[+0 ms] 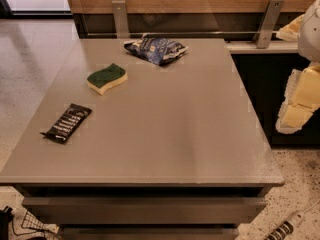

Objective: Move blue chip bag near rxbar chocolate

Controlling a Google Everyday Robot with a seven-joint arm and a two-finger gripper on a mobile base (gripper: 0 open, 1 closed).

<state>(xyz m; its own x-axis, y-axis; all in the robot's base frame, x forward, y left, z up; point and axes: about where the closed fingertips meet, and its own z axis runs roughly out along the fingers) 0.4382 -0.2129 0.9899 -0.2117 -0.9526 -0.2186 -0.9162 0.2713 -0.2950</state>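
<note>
Bag point(156, 49) lies at the far edge of the table point(175, 134), well to the left of our gripper point(299, 104) and farther back from it, untouched. The gripper hangs off the table's right side, beyond the edge, with nothing in it. It is wide open. The bar point(67, 123) is farther left again, right across the table from the gripper, near the left edge and toward the front. A sponge point(106, 77) sits between the two, left of the gripper past the bag, and apart from both.

We judge the task to be at its very start: the reach for the bag is not yet begun. The next move calls for us to swing left and back over the table, come down on the bag and close on it. Then we must carry it further left and forward, past or over the sponge, and set it down just beside the bar without landing on it.

The bag is crumpled dark blue foil with white print, puffy and uneven, so we expect it to give and slide under a grip. A raised fold looks the better hold. The bar is a flat, narrow black wrapper with rows of white text. The sponge is a wavy yellow block with a rough green top. The table is smooth, matte grey.
</note>
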